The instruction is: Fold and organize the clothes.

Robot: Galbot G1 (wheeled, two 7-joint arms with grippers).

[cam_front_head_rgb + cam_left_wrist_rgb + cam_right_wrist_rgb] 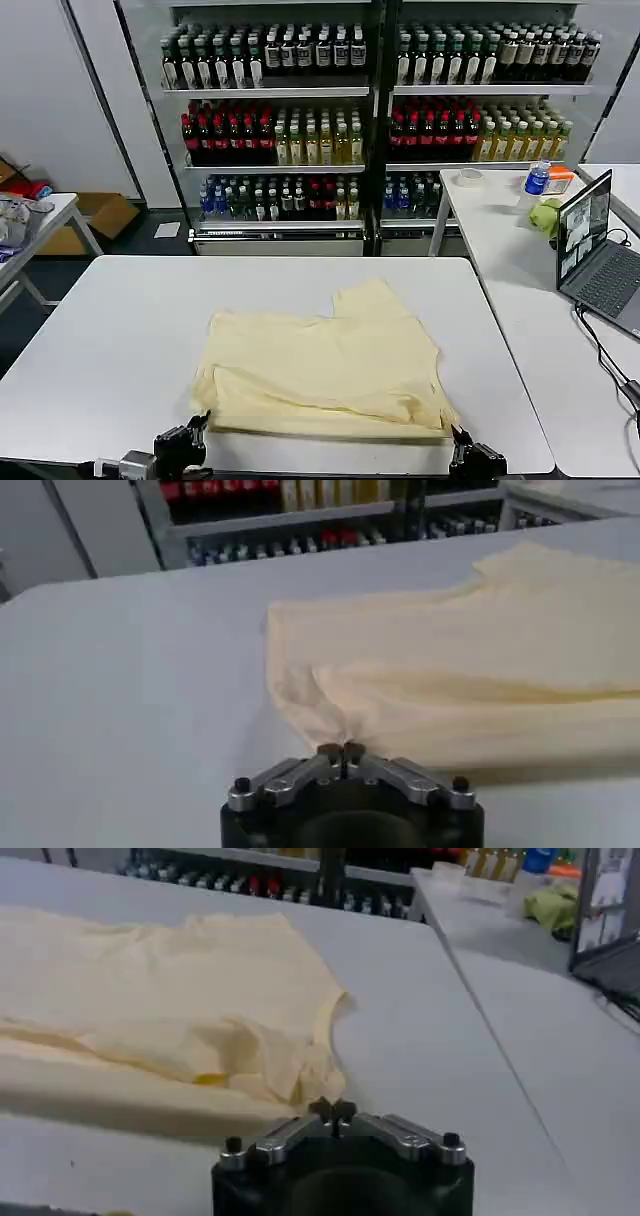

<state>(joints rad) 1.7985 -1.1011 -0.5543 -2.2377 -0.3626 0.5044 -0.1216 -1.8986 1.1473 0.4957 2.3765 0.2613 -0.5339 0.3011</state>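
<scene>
Clothes (325, 365) pinched by both end effectors (341, 748) (333, 1110).

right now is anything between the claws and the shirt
Nothing visible. The left claw is shut at the shirt's near left corner and the right claw is shut at its near right corner, both at the table's front edge. No other object lies on that table.

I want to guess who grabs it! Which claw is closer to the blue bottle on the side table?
Right. The right claw sits at the yellow shirt's near right corner, on the same side as the blue bottle. The left claw is at the near left corner, farther away.
</scene>
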